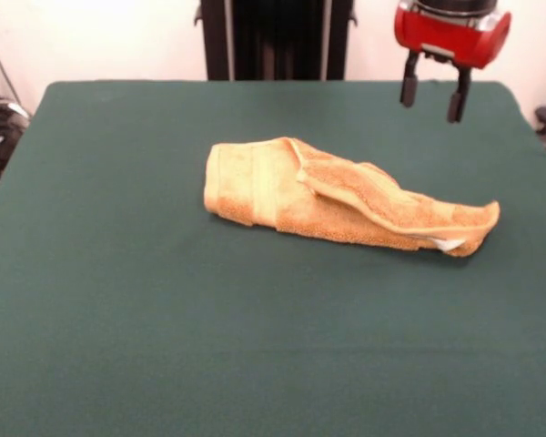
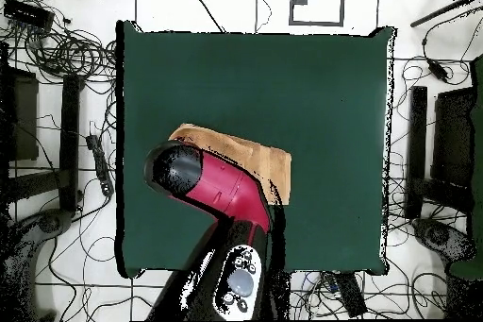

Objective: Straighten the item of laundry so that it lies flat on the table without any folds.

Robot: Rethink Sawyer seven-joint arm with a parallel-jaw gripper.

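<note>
The orange-tan terry towel lies folded and bunched into a long roll near the middle of the dark green table. A paler band shows at its left end and a small white tag at its right end. My gripper hangs open and empty above the table's far right part, well above and behind the towel's right end. In the overhead view the red arm covers most of the towel, and the gripper itself is hidden under the arm.
The robot's black pedestal stands behind the table's far edge. Cables and stands lie on the floor around the table in the overhead view.
</note>
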